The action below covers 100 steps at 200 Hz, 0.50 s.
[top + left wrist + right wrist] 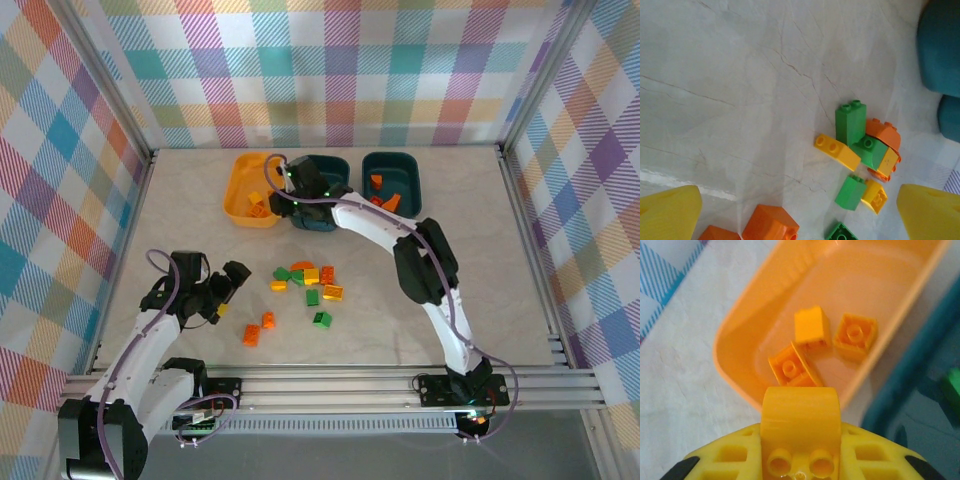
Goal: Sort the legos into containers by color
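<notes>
The right claw (800,447) is shut tight on a yellow lego (800,410), pinched by its two flat sides between yellow fingers. This brick is small and glossy, with a rounded top and two studs on the face nearest the wrist camera. It hangs just above the near end of the yellow-orange tub (735,335), where three more yellow bricks (810,327) lie on the floor. That tub stands at the far side of the table (450,250), and beside it are two teal tubs (400,160). The brick looks hard, light and smooth. It should not squash, but I judge it could twist or slip if taken by the curved top or the studs, so the flat parallel sides are the sound place to hold it. The left claw (228,290) stands fully open with nothing in it, near the left edge of the loose legos (305,282). Those are a small scatter of green, yellow and orange-red bricks at mid-table.
</notes>
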Each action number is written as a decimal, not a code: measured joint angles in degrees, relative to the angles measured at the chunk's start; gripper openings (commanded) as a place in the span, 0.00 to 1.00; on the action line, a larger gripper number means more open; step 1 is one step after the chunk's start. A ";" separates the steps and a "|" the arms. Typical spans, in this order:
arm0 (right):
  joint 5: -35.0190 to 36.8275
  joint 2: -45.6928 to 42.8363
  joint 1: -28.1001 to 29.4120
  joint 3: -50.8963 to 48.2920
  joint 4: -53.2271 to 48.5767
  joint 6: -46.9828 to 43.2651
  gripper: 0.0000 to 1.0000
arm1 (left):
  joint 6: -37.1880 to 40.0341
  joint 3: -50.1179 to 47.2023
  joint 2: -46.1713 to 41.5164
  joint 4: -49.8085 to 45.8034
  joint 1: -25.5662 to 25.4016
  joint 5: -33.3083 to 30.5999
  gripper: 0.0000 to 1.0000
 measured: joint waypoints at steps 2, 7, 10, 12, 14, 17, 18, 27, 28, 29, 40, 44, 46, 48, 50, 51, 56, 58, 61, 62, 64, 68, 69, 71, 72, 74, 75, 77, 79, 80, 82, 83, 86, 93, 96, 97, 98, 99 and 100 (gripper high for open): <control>-0.17 0.70 0.02 1.16 -0.15 -0.02 0.15 | 0.02 0.00 0.00 0.00 0.00 0.15 1.00; -0.37 2.47 0.00 4.35 -1.05 -0.20 0.16 | 0.13 0.00 0.00 0.00 0.00 0.50 1.00; -0.63 3.58 0.02 6.10 -1.33 -0.26 0.16 | 0.20 0.00 0.00 0.00 0.00 0.70 1.00; -0.68 4.37 0.00 7.56 -1.77 -0.31 0.16 | 0.20 0.00 0.00 -0.02 0.00 0.83 1.00; -0.70 5.16 0.00 9.03 -2.16 -0.39 0.16 | 0.24 0.00 0.00 -0.02 0.00 0.96 1.00; -0.92 6.38 0.02 10.97 -2.56 -0.50 0.16 | 0.28 0.00 0.00 -0.02 0.00 1.16 1.00; -0.98 6.97 0.00 12.02 -2.86 -0.55 0.16 | 0.28 0.00 0.00 -0.02 0.00 1.20 1.00; -1.29 10.78 0.02 18.62 -4.92 -0.92 0.17 | 0.52 0.00 -0.02 -0.04 0.00 1.66 1.00; -1.36 11.06 0.00 19.06 -5.01 -0.94 0.17 | 0.57 0.00 -0.02 -0.04 0.00 1.66 1.00; -1.44 11.67 0.00 20.04 -5.16 -1.03 0.17 | 0.66 0.00 -0.02 -0.04 0.00 1.70 1.00; -1.75 15.85 0.02 26.86 -7.52 -1.38 0.17 | 1.07 0.00 -0.02 -0.07 0.00 2.05 1.00; -1.92 17.31 0.02 29.00 -8.39 -1.51 0.17 | 1.16 0.00 -0.02 -0.13 0.00 2.19 1.00; -1.95 17.79 0.00 29.73 -8.74 -1.53 0.17 | 1.27 0.00 -0.02 -0.15 0.00 2.21 1.00; -2.08 18.43 0.00 30.64 -9.20 -1.57 0.17 | 1.29 0.00 -0.02 -0.17 0.00 2.29 1.00; -2.10 18.99 0.00 31.45 -9.53 -1.62 0.17 | 1.31 0.00 -0.04 -0.22 0.00 2.36 1.00; -2.12 19.17 0.00 31.69 -9.66 -1.64 0.17 | 1.33 0.00 -0.04 -0.22 0.00 2.38 1.00; -2.23 20.31 0.00 33.09 -10.38 -1.73 0.18 | 1.49 0.00 -0.02 -0.26 0.00 2.54 1.00; -2.29 20.72 0.00 33.53 -10.71 -1.77 0.18 | 1.51 0.00 -0.02 -0.26 0.00 2.60 1.00; -2.29 21.11 0.00 33.97 -11.10 -1.79 0.18 | 1.55 0.00 -0.02 -0.26 0.00 2.62 1.00; -2.29 21.24 0.00 34.03 -11.17 -1.79 0.18 | 1.57 0.00 -0.02 -0.26 0.00 2.64 1.00; -2.32 21.53 0.00 34.23 -11.45 -1.90 0.18 | 1.66 0.00 -0.02 -0.24 0.00 2.69 1.00; -2.32 21.92 0.00 34.42 -11.96 -1.99 0.18 | 1.70 0.00 -0.04 -0.24 0.00 2.78 1.00; -2.32 22.01 0.00 34.45 -12.00 -2.01 0.18 | 1.73 0.00 -0.02 -0.24 0.00 2.78 1.00; -2.32 22.18 0.00 34.51 -12.28 -2.12 0.19 | 1.77 0.00 -0.04 -0.24 0.00 2.80 1.00; -2.32 22.25 0.00 34.56 -12.37 -2.14 0.19 | 1.84 0.00 -0.02 -0.24 0.00 2.80 1.00; -2.32 22.36 0.00 34.60 -12.55 -2.16 0.20 | 1.92 0.00 -0.04 -0.24 0.00 2.80 1.00; -2.32 22.45 0.00 34.62 -12.74 -2.19 0.20 | 1.95 0.00 -0.04 -0.26 0.00 2.80 1.00; -2.32 22.56 0.00 34.64 -12.83 -2.23 0.21 | 1.95 0.00 -0.04 -0.26 0.00 2.80 1.00; -2.32 22.69 0.00 34.64 -13.00 -2.32 0.22 | 1.99 0.00 -0.04 -0.26 0.00 2.80 1.00; -2.32 22.73 0.00 34.64 -13.07 -2.34 0.23 | 2.01 0.00 -0.04 -0.26 0.00 2.80 1.00; -2.32 22.86 0.00 34.64 -13.18 -2.38 0.25 | 2.14 0.00 -0.04 -0.26 0.00 2.82 1.00; -2.32 22.93 0.00 34.64 -13.29 -2.40 0.25 | 2.16 0.00 -0.04 -0.24 0.00 2.82 1.00; -2.32 23.06 0.00 34.64 -13.49 -2.51 0.28 | 2.16 0.00 -0.04 -0.24 0.00 2.82 1.00; -2.29 23.30 0.00 34.71 -13.94 -2.62 0.30 | 2.38 0.00 -0.04 -0.24 0.00 2.82 1.00; -2.29 23.37 0.00 34.73 -14.12 -2.60 0.32 | 2.45 0.00 -0.02 -0.24 0.00 2.82 1.00; -2.32 23.39 0.00 34.75 -14.14 -2.60 0.32 | 2.47 0.00 -0.04 -0.24 0.00 2.84 1.00; -2.32 23.39 0.00 34.75 -14.25 -2.71 0.33 | 2.51 0.00 -0.02 -0.24 0.00 2.84 1.00; -2.29 23.39 0.00 34.75 -14.29 -2.75 0.33 | 2.56 0.00 -0.04 -0.24 0.00 2.82 1.00; -2.29 23.39 0.00 34.75 -14.32 -2.78 0.34 | 2.56 0.00 -0.02 -0.24 0.00 2.82 1.00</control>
